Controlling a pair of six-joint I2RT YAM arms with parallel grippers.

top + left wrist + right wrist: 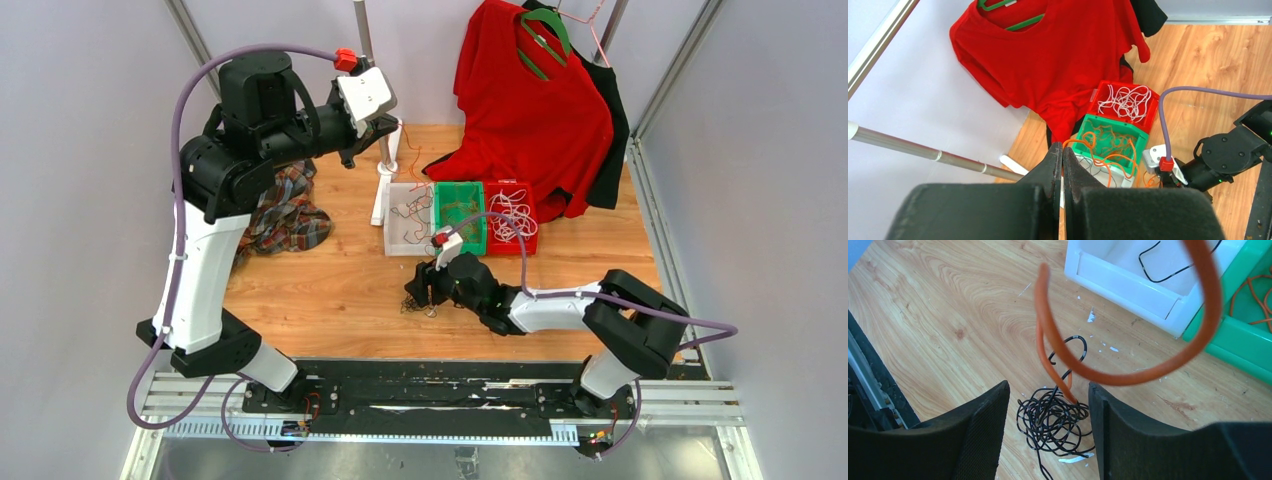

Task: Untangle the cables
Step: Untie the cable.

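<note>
Tabletop: a light wooden table [330, 290] carries everything, with both arm bases at its near edge.
Garment: a red T-shirt [530, 110] on a green plastic hanger [1025, 22] hangs at the far right, its hem reaching down just beyond the bins.
Cloth: a crumpled plaid cloth [285, 215] lies at the far left, under the left arm.
Left gripper: the left gripper [1062, 152] is raised high over the far left, jaws pressed together and holding an orange cable.
Right gripper: the right gripper [1048, 395] is low over the table's middle, just near of the bins, jaws wide apart with nothing clamped.
Bins: three small plastic bins stand side by side: white bin [392, 215] on the left, green bin [460, 186] in the middle, red bin [510, 186] on the right.
Cables: white cables [1125, 102] lie in the red bin. Orange cables [1108, 150] lie in the green bin, some trailing over its edge toward the white bin. A thin black cable [1168, 271] lies in the white bin.
Tangle: a black cable tangle [1050, 422] lies on the wood between the right fingers. An orange cable loop [1198, 340] arcs close to the right wrist camera and runs down into it.
</note>
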